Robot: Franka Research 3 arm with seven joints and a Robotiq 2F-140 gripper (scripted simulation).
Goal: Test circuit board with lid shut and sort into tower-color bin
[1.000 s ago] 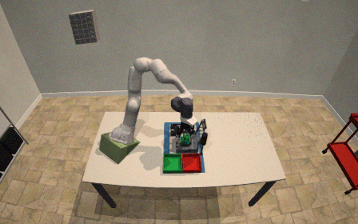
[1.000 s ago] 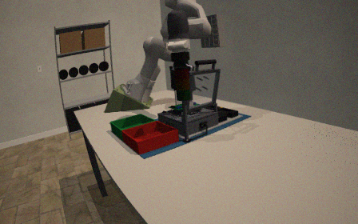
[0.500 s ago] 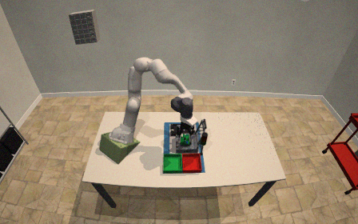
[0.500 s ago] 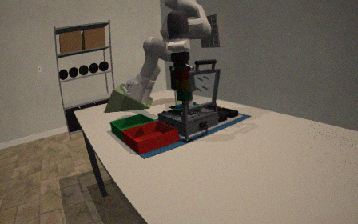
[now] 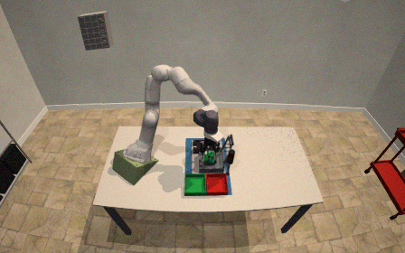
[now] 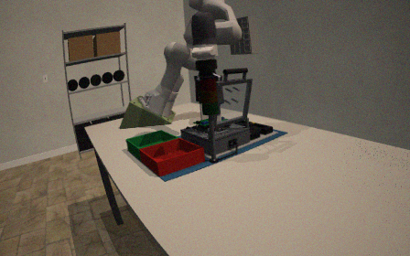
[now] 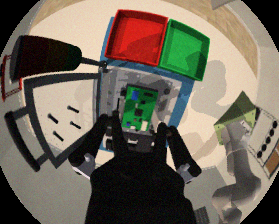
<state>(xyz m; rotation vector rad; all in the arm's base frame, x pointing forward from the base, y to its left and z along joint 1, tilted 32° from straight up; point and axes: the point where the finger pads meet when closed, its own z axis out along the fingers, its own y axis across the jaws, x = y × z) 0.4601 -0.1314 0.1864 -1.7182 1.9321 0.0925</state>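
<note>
The green circuit board lies face up, low over the grey tester; I cannot tell whether it rests on the pins. My gripper points straight down, and its fingers close on the board's near end from both long sides. The tester's lid stands open and upright, with its black handle on top. The signal tower beside the tester looks dark. In the exterior view the tower hides most of the fingers.
The green bin and the red bin stand side by side on the blue mat in front of the tester. The black tray lies behind it. The arm's green base block stands at the left.
</note>
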